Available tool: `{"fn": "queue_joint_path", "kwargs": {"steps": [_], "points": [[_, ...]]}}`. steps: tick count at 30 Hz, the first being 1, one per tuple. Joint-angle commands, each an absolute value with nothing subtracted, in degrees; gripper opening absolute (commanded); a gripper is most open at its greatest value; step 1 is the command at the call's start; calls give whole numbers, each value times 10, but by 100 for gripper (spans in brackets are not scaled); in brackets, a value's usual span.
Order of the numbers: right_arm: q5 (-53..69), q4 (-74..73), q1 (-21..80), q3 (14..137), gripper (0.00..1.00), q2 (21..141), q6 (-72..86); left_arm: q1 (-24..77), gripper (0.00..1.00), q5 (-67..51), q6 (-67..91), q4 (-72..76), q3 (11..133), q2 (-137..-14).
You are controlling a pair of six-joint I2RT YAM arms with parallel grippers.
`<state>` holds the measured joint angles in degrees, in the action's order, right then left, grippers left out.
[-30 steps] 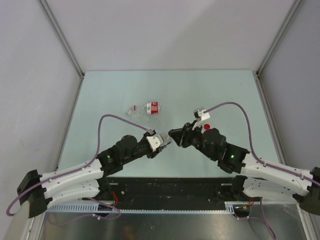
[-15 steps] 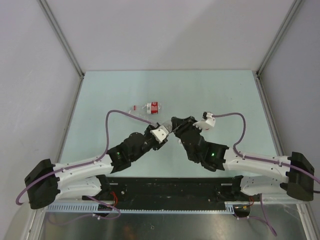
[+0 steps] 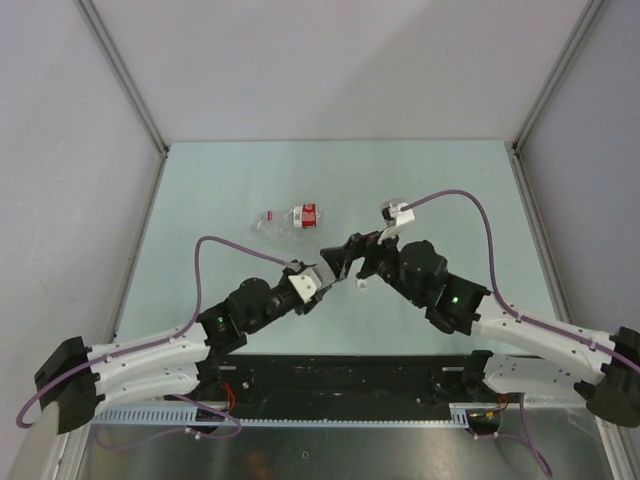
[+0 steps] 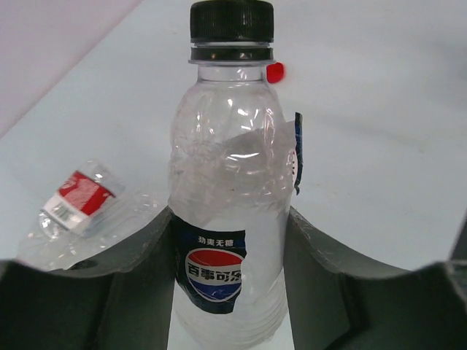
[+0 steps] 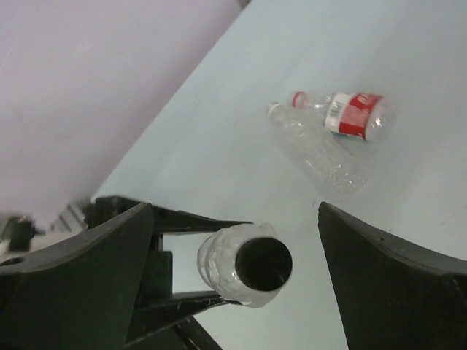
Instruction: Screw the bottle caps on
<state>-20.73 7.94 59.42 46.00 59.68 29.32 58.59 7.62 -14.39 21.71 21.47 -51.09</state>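
Note:
My left gripper point(image 4: 228, 281) is shut on the lower body of a clear bottle point(image 4: 228, 164) with a blue, red and white label, held upright. A black cap point(image 4: 232, 20) sits on its neck. My right gripper point(image 5: 235, 213) stands open, one finger on either side of that black cap point(image 5: 263, 262) without touching it. From above, the two grippers meet at the table's middle, left gripper point(image 3: 322, 272) and right gripper point(image 3: 345, 258). A loose red cap point(image 4: 275, 72) lies on the table behind the held bottle.
Two more bottles lie side by side on the table beyond the grippers: one with a red-and-white label point(image 5: 354, 117) point(image 3: 304, 213) and a plain clear one point(image 5: 317, 149). The labelled bottle point(image 4: 76, 200) also shows left of my left fingers. Grey walls ring the table point(image 3: 450, 180).
My right gripper has opened and let go of the black cap. The right arm has risen a little, the left still holding the bottle.

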Motion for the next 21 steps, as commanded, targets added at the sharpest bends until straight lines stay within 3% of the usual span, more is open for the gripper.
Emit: {"fn": "queue_joint_path", "kwargs": {"steps": [1, 10, 15, 21], "points": [[6, 26, 578, 477, 99, 530, 94, 581, 0, -27, -138, 161, 226, -484], [289, -153, 578, 441, 99, 366, -202, 527, 0, -276, -151, 107, 218, -407], [309, -192, 582, 439, 98, 360, -246, 523, 0, -393, -178, 66, 220, -391], [330, -198, 583, 439, 90, 374, -261, 523, 1, -419, -185, 51, 227, -397]]}}
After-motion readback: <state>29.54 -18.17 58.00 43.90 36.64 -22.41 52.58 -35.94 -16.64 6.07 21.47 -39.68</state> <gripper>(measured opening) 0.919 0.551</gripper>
